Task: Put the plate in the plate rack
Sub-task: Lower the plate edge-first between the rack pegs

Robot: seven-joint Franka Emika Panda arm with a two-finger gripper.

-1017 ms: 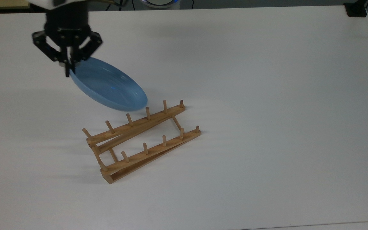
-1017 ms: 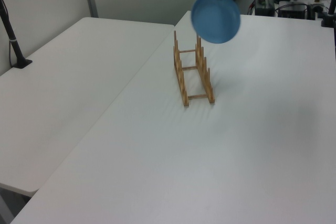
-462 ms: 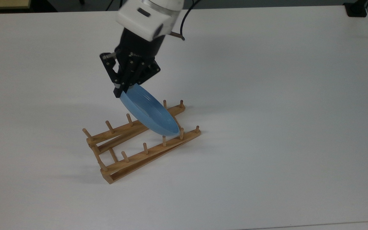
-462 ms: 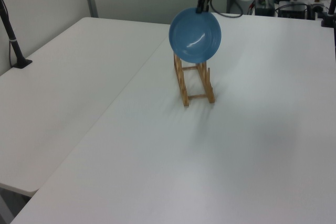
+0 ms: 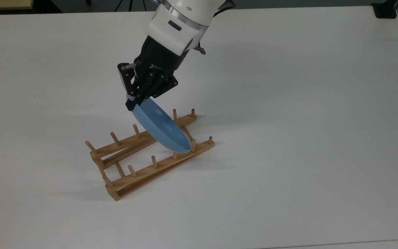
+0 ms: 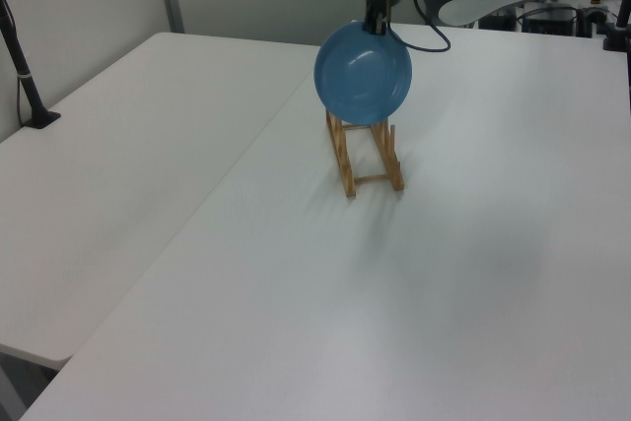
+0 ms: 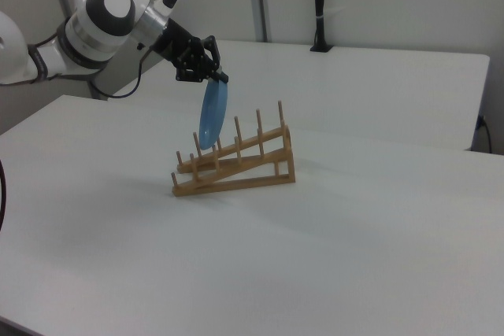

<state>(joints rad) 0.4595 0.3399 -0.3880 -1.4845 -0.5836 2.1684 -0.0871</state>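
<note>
The light-blue plate (image 5: 162,129) stands on edge, gripped at its upper rim by my gripper (image 5: 132,104), which is shut on it. Its lower edge dips between the pegs of the wooden plate rack (image 5: 143,173), near the rack's end on the top view's right. Whether it rests on the rails I cannot tell. The left view shows the plate (image 6: 363,71) face-on above the rack (image 6: 347,170), with the gripper (image 6: 376,29) at its top. In the right view the plate (image 7: 213,112) is a thin upright sliver under the gripper (image 7: 219,78), among the lower pegs of the rack (image 7: 244,171).
The rack lies on a wide white table (image 5: 288,138). A black clamp base (image 5: 385,10) sits at the top view's far right corner. A black post (image 6: 25,76) stands on the neighbouring table in the left view. Another black post (image 7: 319,5) rises behind in the right view.
The gripper carried the plate from the top view's upper left to over the rack, turned it on edge and lowered it among the pegs. The rack shifted slightly toward the top view's left.
</note>
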